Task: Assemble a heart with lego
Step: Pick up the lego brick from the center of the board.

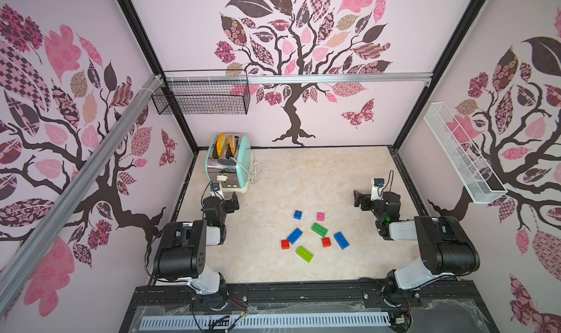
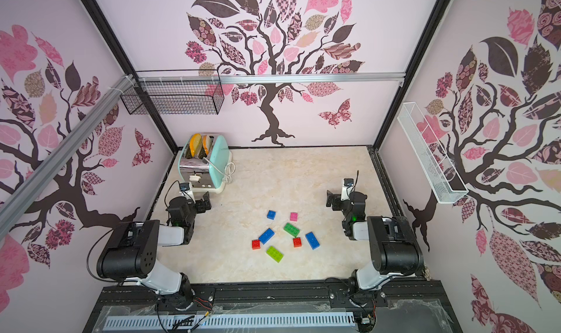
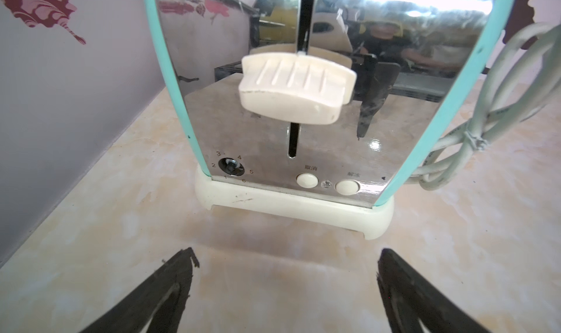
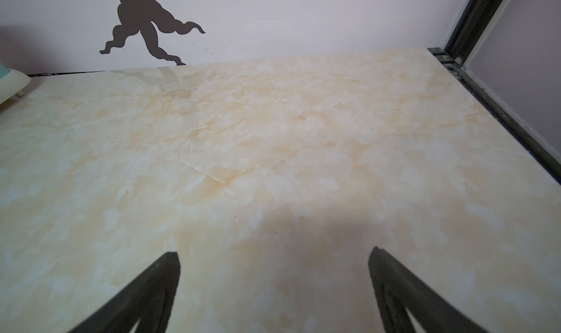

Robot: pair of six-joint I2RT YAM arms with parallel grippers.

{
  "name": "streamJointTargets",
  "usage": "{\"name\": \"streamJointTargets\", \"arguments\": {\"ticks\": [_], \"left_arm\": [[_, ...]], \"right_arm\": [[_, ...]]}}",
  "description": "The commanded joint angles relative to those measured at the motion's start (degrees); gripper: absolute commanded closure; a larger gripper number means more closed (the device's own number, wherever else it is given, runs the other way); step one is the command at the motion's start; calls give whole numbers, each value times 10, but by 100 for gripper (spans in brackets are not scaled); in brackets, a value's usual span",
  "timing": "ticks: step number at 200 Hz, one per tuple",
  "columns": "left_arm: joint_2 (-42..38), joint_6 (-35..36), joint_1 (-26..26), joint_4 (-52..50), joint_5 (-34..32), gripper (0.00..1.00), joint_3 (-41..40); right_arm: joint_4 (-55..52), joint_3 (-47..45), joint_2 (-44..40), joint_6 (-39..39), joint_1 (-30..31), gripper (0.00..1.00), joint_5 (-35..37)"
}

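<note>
Marbled tabletop [image 1: 303, 179], tree-decal walls [image 1: 188, 28], scattered lego [image 1: 319, 229]

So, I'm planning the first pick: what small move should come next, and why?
Probably move the right tool over the rightmost long blue studded plastic brick. All eight bricks lie loose, none joined. This tool is open and empty, facing bare marble-look tabletop, while the open left tool faces the mint-and-chrome toaster.
</note>
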Motion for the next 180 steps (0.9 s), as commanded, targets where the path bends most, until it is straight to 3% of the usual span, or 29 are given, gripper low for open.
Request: {"name": "streamJointTargets", "arguments": {"ticks": [1,55,74,95,122,134,180], "left_arm": [[-4,3,1,13,21,3,7],[-7,10,-9,4,6,3,17],[-41,-2,-9,-111,-31,3,61],[-57,-41,-10,-224,-117,3,111],[-129,-125,-24,-308,-238,3,113],[-180,-180,-31,-337,-243,3,104],[-303,-212,-213,-469,-343,3,126]], "right_arm": [[-3,18,-3,5,-4,0,-8],[-31,20,-31,-13,6,0,-20],[-126,61,-55,-12,6,0,-23],[-205,98,-72,14,6,0,19],[-301,142,-91,54,13,0,49],[-316,154,-99,88,16,0,31],[-479,210,-147,120,144,0,78]]}}
